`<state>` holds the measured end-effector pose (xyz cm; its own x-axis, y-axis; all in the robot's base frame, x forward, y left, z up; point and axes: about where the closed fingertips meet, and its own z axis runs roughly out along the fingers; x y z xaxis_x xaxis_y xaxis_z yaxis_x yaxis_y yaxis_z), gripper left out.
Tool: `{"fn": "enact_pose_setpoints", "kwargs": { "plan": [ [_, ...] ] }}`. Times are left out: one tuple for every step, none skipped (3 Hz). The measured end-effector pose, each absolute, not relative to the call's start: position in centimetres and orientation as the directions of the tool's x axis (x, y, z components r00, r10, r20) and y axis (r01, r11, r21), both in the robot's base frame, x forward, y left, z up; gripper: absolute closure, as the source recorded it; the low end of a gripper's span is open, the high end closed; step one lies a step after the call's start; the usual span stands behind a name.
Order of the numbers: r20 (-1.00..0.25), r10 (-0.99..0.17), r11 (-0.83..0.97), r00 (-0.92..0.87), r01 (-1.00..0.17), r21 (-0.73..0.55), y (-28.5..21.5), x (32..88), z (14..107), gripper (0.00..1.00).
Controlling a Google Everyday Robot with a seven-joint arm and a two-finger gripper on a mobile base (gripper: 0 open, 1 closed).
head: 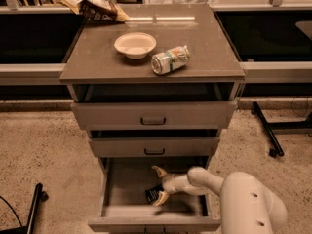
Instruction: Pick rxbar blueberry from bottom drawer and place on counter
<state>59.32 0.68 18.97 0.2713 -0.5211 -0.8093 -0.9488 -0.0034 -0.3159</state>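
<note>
The bottom drawer [122,194] is pulled open below two shallower grey drawers. A small dark rxbar blueberry [153,194] lies on its floor near the middle. My gripper [159,185] reaches into the drawer from the right, open, with one tan finger behind the bar and the other at its front edge, so the bar sits between the fingers. The white arm [243,199] fills the lower right. The counter [204,43] is the glossy grey-brown cabinet top.
On the counter stand a pale bowl [135,45], a silver-green can [170,60] on its side, and a brown snack bag [97,9] at the back left. The top drawer [153,112] and middle drawer [153,145] stick out slightly. A black stand leg [265,130] is on the right floor.
</note>
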Motion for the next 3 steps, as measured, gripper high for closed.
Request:
{"fn": "enact_pose_setpoints", "kwargs": {
  "plan": [
    [-0.807, -0.514, -0.061, 0.29, -0.951, -0.303, 2.3, 59.9, 16.8, 0.0],
    [-0.826, -0.487, -0.09, 0.285, -0.957, -0.277, 2.1, 60.8, 15.7, 0.0],
    [-0.835, -0.477, -0.115, 0.273, -0.962, -0.249, 1.3, 60.9, 14.6, 0.0]
  ]
}}
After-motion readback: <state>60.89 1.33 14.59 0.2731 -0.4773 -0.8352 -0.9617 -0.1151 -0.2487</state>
